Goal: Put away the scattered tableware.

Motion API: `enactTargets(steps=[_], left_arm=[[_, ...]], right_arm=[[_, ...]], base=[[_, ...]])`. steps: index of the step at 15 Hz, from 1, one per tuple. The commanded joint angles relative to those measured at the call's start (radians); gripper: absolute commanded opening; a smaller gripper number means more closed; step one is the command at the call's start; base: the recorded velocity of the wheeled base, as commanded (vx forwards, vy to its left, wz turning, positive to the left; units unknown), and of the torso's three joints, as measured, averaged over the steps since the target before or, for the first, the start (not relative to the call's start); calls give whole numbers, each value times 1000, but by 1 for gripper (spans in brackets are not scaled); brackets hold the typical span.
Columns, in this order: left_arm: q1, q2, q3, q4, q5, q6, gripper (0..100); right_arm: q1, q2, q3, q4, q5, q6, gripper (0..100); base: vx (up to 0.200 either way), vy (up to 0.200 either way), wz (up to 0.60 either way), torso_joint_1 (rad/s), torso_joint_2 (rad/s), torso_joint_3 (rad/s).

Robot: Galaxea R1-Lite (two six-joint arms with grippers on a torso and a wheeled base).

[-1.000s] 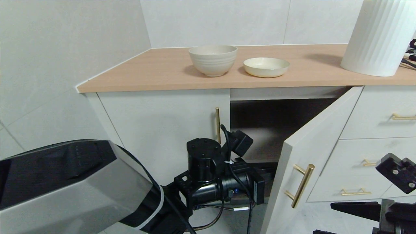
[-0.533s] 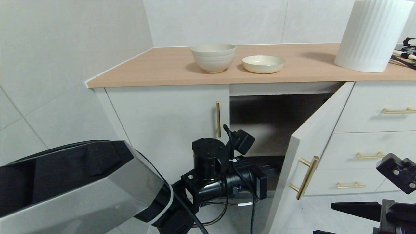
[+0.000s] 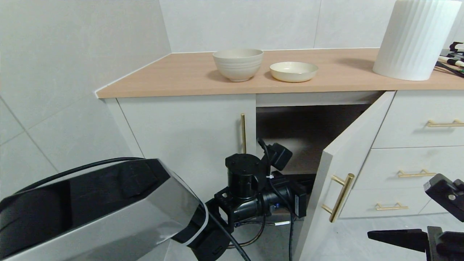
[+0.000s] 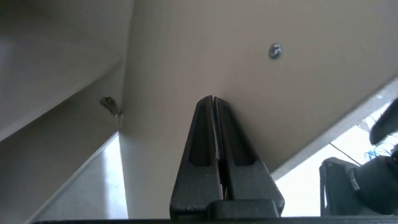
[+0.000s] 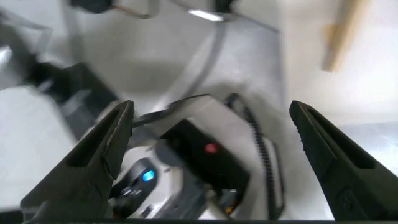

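Since half a second ago my left wrist has shifted rightward, nearer the open cabinet door [image 3: 348,159]. The bowl [image 3: 237,64], the shallow dish [image 3: 294,71] and the door hold their places. The larger shift a second back I put down to the head camera, not to the things. Left hand [image 4: 213,99]: fingers pressed together, nothing held, tips close to a pale panel that I judge to be the door's inner face; contact I cannot confirm. Right hand [image 5: 208,118]: fingers spread wide, empty, held low. Bowl and dish stand upright on the table [image 3: 174,79], just beside each other but not touching, above the opened compartment [image 3: 301,145]. Assessment: the door-opening step looks unfinished, and no tableware is stowed yet. Next move, in my judgement: push the door wider open with the left arm. The hand that later fetches the bowl must be open wide enough to take the rim, then carry the bowl down into the compartment without striking the door.
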Motion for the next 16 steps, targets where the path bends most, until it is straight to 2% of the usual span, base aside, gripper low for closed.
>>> enactTargets(steps=[1, 5, 7, 8, 10, 12, 14, 16], left_arm=[[-8, 17, -14, 0, 0, 0, 0], [-44, 40, -32, -2, 0, 0, 0], [-110, 64, -68, -8, 0, 1, 0], [-170, 63, -89, -8, -15, 0, 0], [-246, 23, -74, -11, -89, -5, 0], [-232, 14, -63, -8, -81, -8, 0], [-176, 10, -25, -10, -51, -8, 0], [-119, -31, 52, -10, -43, -6, 0]], right_arm=[[2, -22, 5, -1, 24, 1, 100], [2, -34, 9, -2, 31, 1, 100], [2, -57, 19, -4, 93, -1, 100], [4, -88, 23, -4, 143, -1, 100], [2, -157, 28, 2, 263, -1, 100], [-1, -173, 29, 1, 283, -2, 100], [-4, -176, 25, -2, 281, -2, 100], [-22, -166, 19, -4, 263, -1, 100]], base=[[0, 0, 0, 0, 0, 0], [0, 0, 0, 0, 0, 0], [0, 0, 0, 0, 0, 0], [0, 0, 0, 0, 0, 0], [0, 0, 0, 0, 0, 0], [0, 0, 0, 0, 0, 0], [0, 0, 0, 0, 0, 0], [0, 0, 0, 0, 0, 0]])
